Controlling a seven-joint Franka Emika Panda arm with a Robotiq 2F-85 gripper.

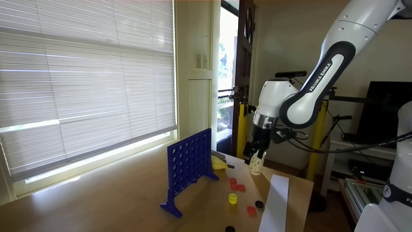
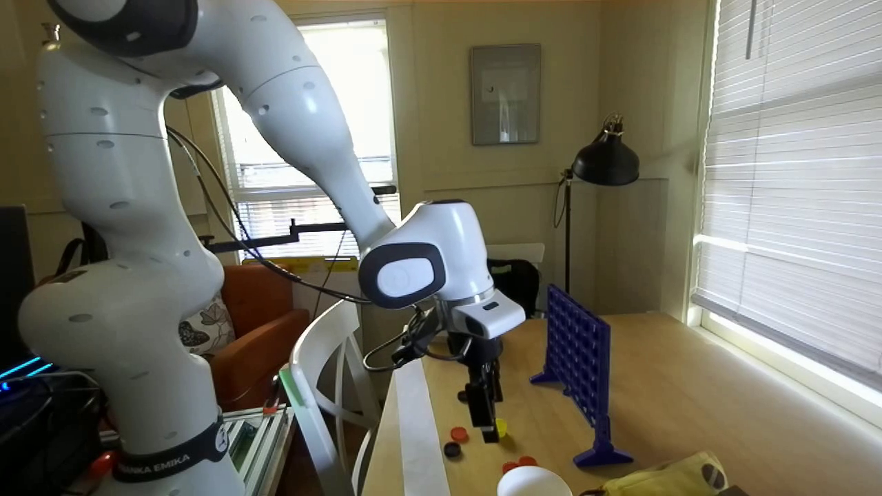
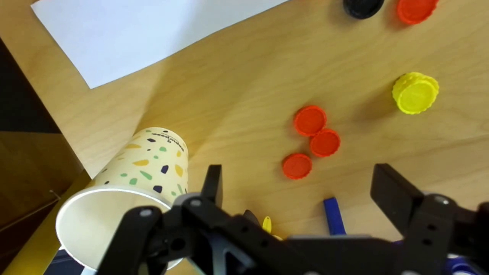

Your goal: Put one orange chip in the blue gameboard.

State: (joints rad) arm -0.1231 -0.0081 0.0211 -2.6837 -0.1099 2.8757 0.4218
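Several orange-red chips lie flat on the table: a group of 3 (image 3: pixel 297 166) in the wrist view and another (image 3: pixel 416 8) at its top. They show in both exterior views (image 1: pixel 241 188) (image 2: pixel 459 434). A short stack of bright yellow chips (image 3: pixel 416 93) stands nearby, also in both exterior views (image 1: pixel 233 198) (image 2: pixel 502 428). No chip between these colours shows. The blue gameboard (image 1: pixel 190 159) stands upright on two feet, also in an exterior view (image 2: pixel 577 358); one foot (image 3: pixel 334 215) shows in the wrist view. My gripper (image 3: pixel 298 168) is open and empty above the table.
A patterned paper cup (image 3: pixel 153 164) stands near the table edge beside my gripper, also in an exterior view (image 1: pixel 256 167). A white paper strip (image 1: pixel 275 203) lies along the table side. Black chips (image 1: pixel 259 204) lie near it. A yellow bag (image 1: pixel 219 163) lies beyond the gameboard.
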